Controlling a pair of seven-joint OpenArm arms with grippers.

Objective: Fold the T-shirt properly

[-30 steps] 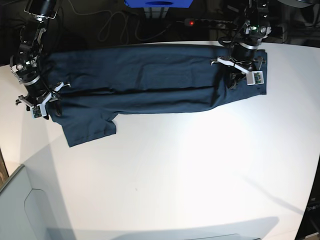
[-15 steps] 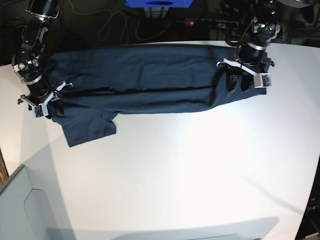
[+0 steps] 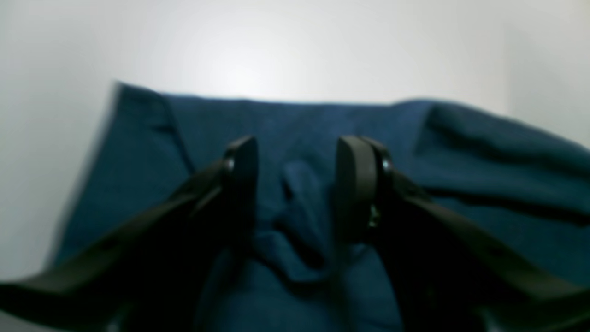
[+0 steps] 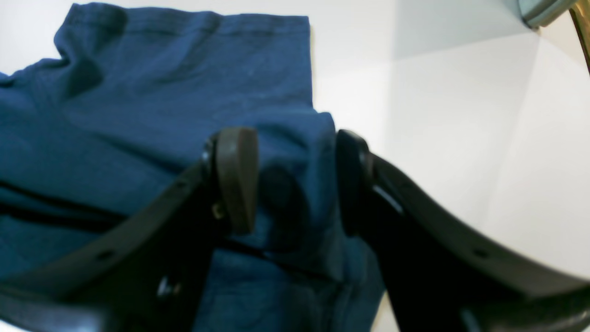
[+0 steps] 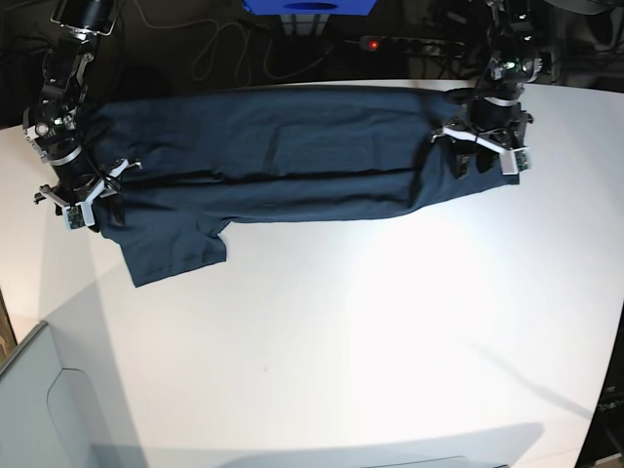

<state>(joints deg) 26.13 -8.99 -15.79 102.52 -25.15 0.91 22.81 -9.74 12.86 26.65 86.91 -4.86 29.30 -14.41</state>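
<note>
Two claws at opposite ends of one T-shirt, spread long-ways across far part of white desk. Dark navy cloth, folded into long band running left to right; one sleeve sticking out toward near side at left end. Long crease along band's middle.

Left claw, at right end of shirt in base view: jaws apart, nothing clamped. Pointing down over cloth; small rumpled ridge of fabric lying between the two dark fingers. Contact between fingertips and cloth not clear, wrist view blurred. Shirt edge visible beyond the claw, bare desk behind it.

Right claw, at left end of shirt in base view: jaws apart, roughly half spread. Fold of shirt edge standing up between the fingers; cloth close to inner faces, but no pinch evident, gap visible on the grey finger's side. Hemmed sleeve edge lying flat beyond the claw; white desk to right of it.

Dark background beyond far desk edge: cables, a red light on a power strip, blue object at top. Grey panel at near-left corner.
</note>
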